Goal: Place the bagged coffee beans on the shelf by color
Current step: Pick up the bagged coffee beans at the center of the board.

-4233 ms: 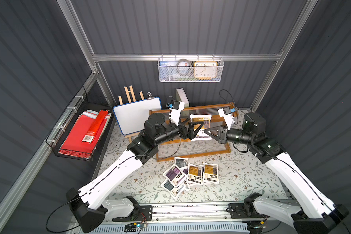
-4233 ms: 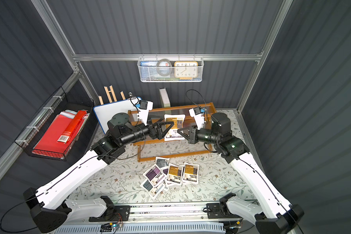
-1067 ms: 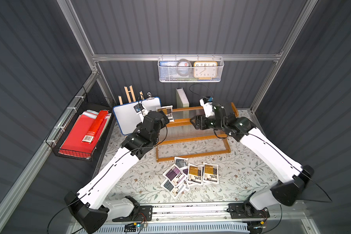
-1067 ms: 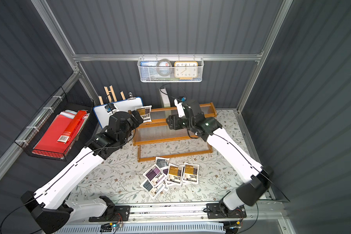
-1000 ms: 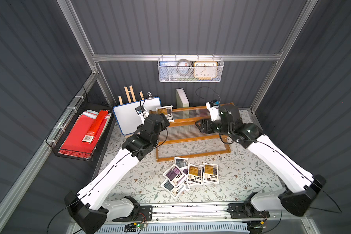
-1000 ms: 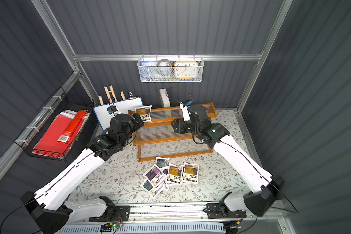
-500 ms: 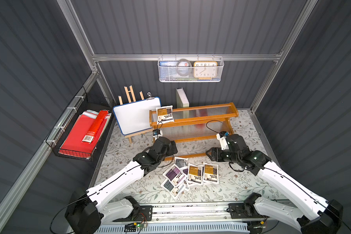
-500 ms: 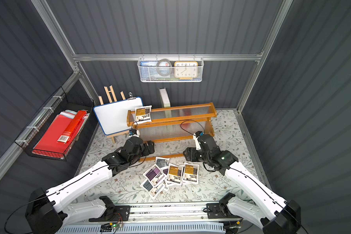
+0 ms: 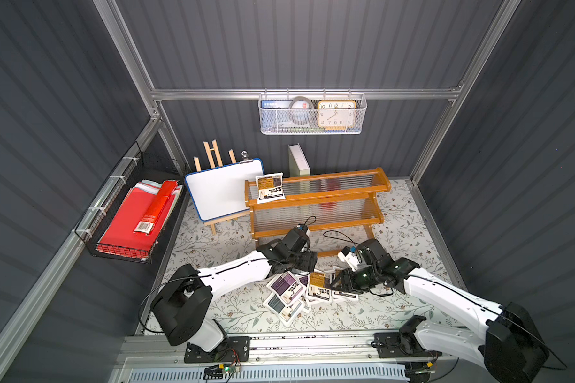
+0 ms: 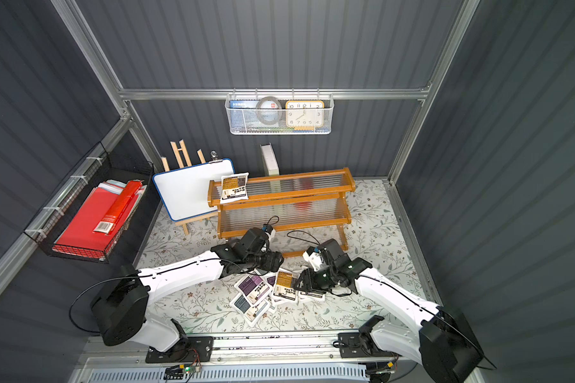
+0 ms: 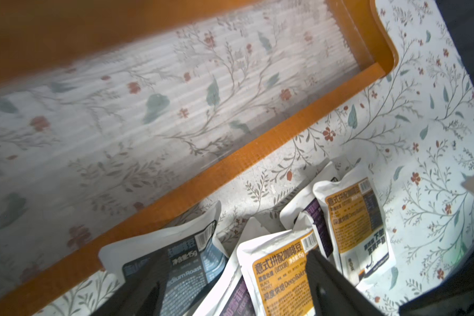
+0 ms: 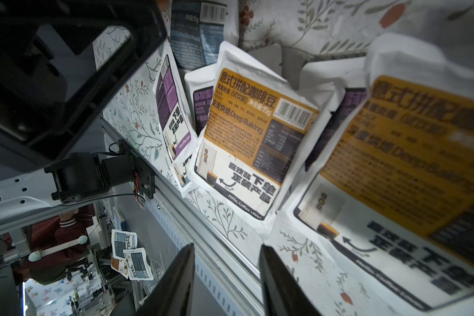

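One yellow-orange pouch (image 9: pixel 270 187) stands upright, label forward, on the shelf (image 9: pixel 329 196) top tier; other pouches (image 9: pixel 284 288) overlap on the table (image 9: pixel 229 308); left hand (image 11: pixel 234 253) and right hand (image 12: pixel 227 246) both apart.

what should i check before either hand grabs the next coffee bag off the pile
1. Left hand open over the pile: ok.
2. Right hand open, nothing between its jaws: ok.
3. Pile spread into a single layer: not ok, heavily overlapped.
4. Room on the top tier of the shelf, beside the yellow bag: ok.
5. Each hand's target in the pile: cannot tell.
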{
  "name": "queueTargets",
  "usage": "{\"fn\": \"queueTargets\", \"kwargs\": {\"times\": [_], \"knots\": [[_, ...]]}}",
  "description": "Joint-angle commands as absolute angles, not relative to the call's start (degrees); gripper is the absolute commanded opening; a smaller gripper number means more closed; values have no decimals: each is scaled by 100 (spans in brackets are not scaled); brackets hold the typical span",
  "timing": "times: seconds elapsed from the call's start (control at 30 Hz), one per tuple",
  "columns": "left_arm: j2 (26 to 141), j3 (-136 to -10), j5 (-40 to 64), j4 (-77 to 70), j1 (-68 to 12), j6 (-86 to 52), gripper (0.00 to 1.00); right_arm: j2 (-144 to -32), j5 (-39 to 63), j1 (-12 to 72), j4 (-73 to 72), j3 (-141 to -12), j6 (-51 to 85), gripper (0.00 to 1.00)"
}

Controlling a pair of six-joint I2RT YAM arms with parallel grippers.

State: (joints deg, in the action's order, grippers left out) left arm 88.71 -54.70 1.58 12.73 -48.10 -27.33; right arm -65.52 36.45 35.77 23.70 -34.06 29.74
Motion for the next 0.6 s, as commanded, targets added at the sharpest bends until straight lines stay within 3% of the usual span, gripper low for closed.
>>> {"fn": "queueTargets", "kwargs": {"times": [0.0,0.07,0.3,0.57], "knots": [[9108,-5594,602,1320,-4883,-2405,81,-6713,3954,3567,2101,-3225,2693,43],[9258,-5668,651,1336,-4950,-2365,80,-6804,3998,3562,1942,-3060,2646,44],[9640,-5730,669,1516,-5137,-2314,58,-7367,3830,3556,1308,-2690,2592,43],[9842,-5425,677,1450,-5231,-2357,39,-7698,3884,3559,519,-2539,2804,43]]}}
